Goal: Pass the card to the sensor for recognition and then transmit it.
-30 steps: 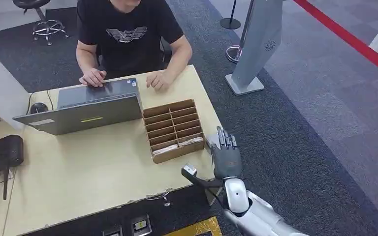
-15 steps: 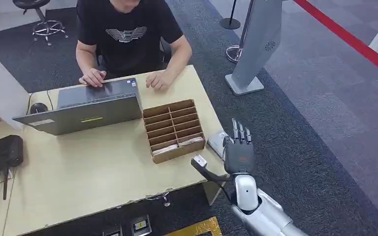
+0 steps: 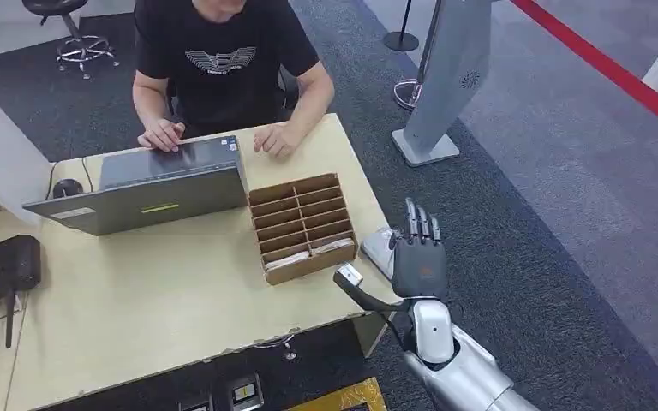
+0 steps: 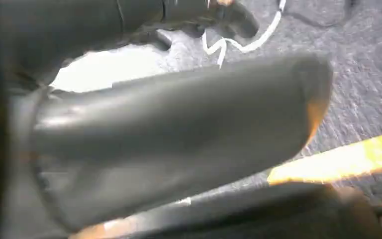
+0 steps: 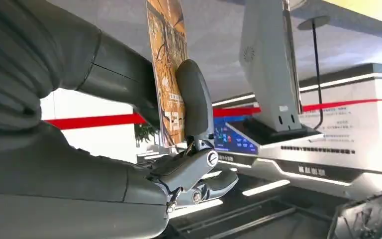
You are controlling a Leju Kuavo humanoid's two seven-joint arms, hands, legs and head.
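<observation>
So the right hand (image 3: 417,261) is up off the right edge of the desk (image 3: 180,291), just past the near right corner, palm turned away from the head camera with the fingers pointing up and away. In the right wrist view you can see what it's got: the card (image 5: 168,64), pinched flat between the thumb (image 5: 194,99) and the fingers behind it, printed face showing. The card stands at an angle to that camera, long axis running across the fingers, and a good part sticks out past the thumb tip. In the head view a small pale device lies on the desk beside the fingers.

The bit that matters: I can't honestly pick out which thing is the sensor. My best guess is that small pale device on the desk's right edge, beside the right hand. If that's it, the card's free end points down to the floor instead, and the reach is just to the left of the hand.

The left hand (image 4: 169,144) is just a dark blur close to its wrist camera, can't tell if it's open or closed. Right arm is clearly the 1 doing the job here.

Cardboard divider box (image 3: 302,227) sits near the desk's right edge, and a person sits at a laptop (image 3: 150,184) at the far edge.
</observation>
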